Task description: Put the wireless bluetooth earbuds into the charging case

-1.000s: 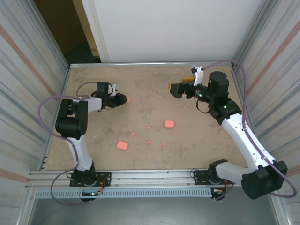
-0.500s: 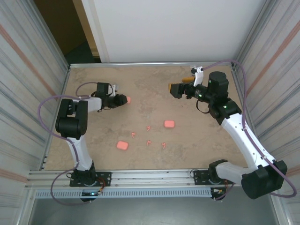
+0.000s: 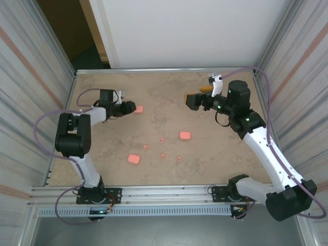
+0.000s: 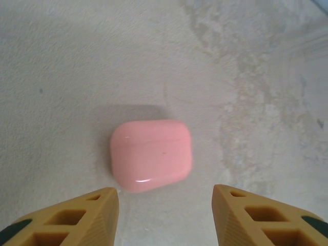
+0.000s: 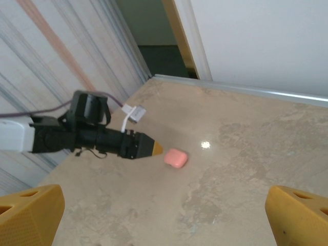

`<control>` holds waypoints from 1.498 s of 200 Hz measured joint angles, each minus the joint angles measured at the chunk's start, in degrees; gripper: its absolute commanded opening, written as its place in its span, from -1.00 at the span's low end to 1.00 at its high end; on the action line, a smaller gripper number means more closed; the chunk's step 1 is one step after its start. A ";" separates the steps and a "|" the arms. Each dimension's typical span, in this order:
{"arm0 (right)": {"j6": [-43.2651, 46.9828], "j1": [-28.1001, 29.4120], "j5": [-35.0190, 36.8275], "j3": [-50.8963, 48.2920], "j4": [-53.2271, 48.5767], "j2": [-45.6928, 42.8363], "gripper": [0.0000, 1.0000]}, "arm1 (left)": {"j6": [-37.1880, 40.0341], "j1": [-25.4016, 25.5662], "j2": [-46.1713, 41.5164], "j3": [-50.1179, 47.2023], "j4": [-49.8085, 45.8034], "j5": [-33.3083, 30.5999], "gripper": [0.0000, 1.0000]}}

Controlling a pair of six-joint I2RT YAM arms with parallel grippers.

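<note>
1. Pink specks near the middle of the beige table [image 3: 102, 148] in the top external view are the earbuds [image 3: 162, 139]. They lie loose between the right-hand case [image 3: 185, 135] and the near case [image 3: 134, 159]. The third case [image 3: 139, 109] sits farther back on the left, just beyond the tip of the left gripper [image 3: 129, 109]. The right gripper [image 3: 190, 100] hangs over the far right of the table, well apart from every case.
2. From the left wrist, the third case [image 4: 151, 155] lies flat with its lid closed. The left gripper [image 4: 165, 197] has its yellow fingers [image 4: 77, 218] partly spread, one to each side and just short of the case. Neither finger touches it, and the gripper holds nothing.
3. From the right wrist, the right gripper [image 5: 164, 215] shows its fingers [image 5: 31, 212] at the two lower corners, spread wide with nothing between them. Farther off, the left gripper [image 5: 148, 148] points at the third case [image 5: 176, 158], with a small gap between them.
</note>
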State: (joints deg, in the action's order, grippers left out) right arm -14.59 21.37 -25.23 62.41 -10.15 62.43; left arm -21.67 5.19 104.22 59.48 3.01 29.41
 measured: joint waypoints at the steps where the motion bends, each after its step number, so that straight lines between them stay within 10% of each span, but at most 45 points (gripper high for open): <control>1: 0.17 0.20 0.04 -0.02 -0.04 -0.04 0.98 | 0.00 0.00 -0.17 -0.02 0.00 0.02 0.03; 195: 12.33 30.71 12.48 -14.16 13.94 8.46 0.98 | 4.48 -2.23 -45.35 -16.39 -0.61 -9.53 0.67; 299: 20.09 42.71 21.20 -20.76 26.25 23.21 0.87 | 8.33 -2.25 -50.56 -19.02 -3.23 -17.55 0.75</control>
State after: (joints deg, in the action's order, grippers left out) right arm 5.50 64.07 -4.03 41.65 16.10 85.65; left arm -13.34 2.94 53.67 40.47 -0.23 11.86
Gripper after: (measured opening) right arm 0.946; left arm 0.872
